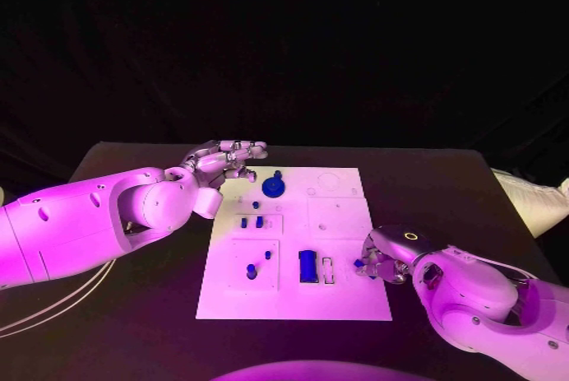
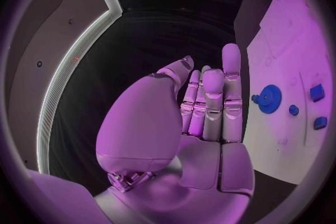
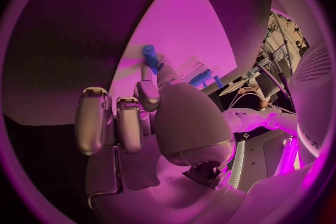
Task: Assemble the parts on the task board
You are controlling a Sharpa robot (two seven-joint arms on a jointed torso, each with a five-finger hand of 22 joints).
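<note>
- A black table (image 1: 451, 183) carried the white task board (image 1: 338, 295) at its middle, darkness behind.
- The right hand (image 1: 381, 262) hung at the board's near right edge, pinching a small blue peg (image 3: 149, 54) in its fingertips, peg end toward the board.
- The long blue block (image 1: 307, 267) lay just beside that hand, the likeliest obstacle.
- The left hand (image 1: 225, 163), fingers straight and together, held nothing near the far left corner, by the blue gear (image 1: 274, 186).

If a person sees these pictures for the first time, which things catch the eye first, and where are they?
The white task board lies mid-table, dotted with small blue parts. A blue gear sits near its far left corner, close to the left hand, which hangs empty at that edge. At the near right edge, the right hand pinches a small blue peg.
</note>
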